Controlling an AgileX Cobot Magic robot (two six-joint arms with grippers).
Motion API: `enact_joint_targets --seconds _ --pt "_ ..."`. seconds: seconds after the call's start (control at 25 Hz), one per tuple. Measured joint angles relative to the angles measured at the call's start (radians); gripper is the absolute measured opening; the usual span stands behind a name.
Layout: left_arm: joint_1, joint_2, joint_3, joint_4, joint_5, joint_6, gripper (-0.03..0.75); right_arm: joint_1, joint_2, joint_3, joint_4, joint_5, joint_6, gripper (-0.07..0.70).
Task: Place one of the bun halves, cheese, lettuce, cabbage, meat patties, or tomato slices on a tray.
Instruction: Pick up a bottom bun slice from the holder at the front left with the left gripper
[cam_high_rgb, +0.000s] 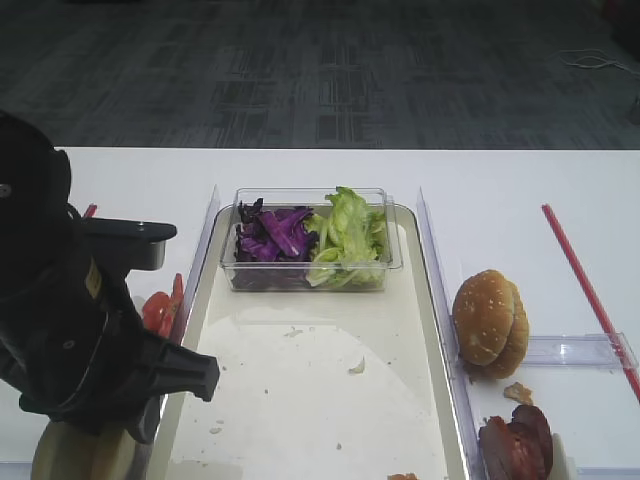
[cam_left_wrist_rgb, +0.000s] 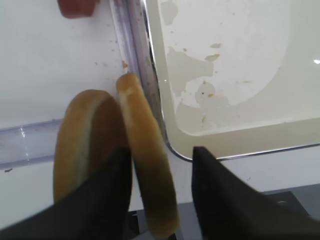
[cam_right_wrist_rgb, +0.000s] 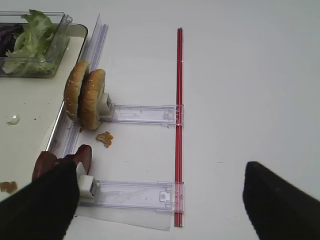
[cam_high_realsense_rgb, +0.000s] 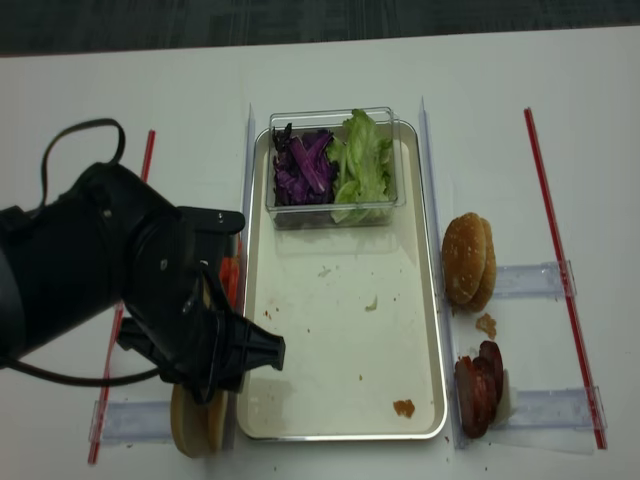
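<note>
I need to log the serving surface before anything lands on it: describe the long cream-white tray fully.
The long rectangular cream-white tray with a raised shiny rim lies flat on the white table. Its floor shows greasy smears, scattered crumbs and a brown scrap near one corner. A small clear plastic box of purple cabbage and green lettuce stands at its far end. Clear plastic rails run along both long sides.

- The left arm looms black over the tray's left rim, above the bun halves standing on edge on the white tabletop; its jaws are partly open
- A clear box at the tray's far end holds cabbage and lettuce
- Right of the tray: a sesame bun; nearer, meat patties
- Tomato slices peek out beside the arm
</note>
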Motion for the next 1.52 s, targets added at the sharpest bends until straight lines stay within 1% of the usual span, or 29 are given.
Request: enact_joint_targets --seconds 0.16,0.48,0.76,1.08,1.52 --pt "0.0 0.0 -0.002 0.0 0.0 0.0 0.221 0.0 0.0 0.0 0.0 0.0 0.0 0.693" --pt "0.0 0.0 -0.002 0.002 0.0 0.0 0.197 0.0 0.0 0.0 0.0 0.0 0.0 0.693" --pt "0.0 0.0 -0.002 0.004 0.0 0.0 0.115 0.0 0.0 0.0 0.0 0.0 0.002 0.693" --pt "0.0 0.0 -0.002 0.006 0.025 0.0 0.103 0.0 0.0 0.0 0.0 0.0 0.002 0.693" --pt "0.0 0.0 -0.002 0.014 0.035 0.0 0.101 0.0 0.0 0.0 0.0 0.0 0.002 0.693"
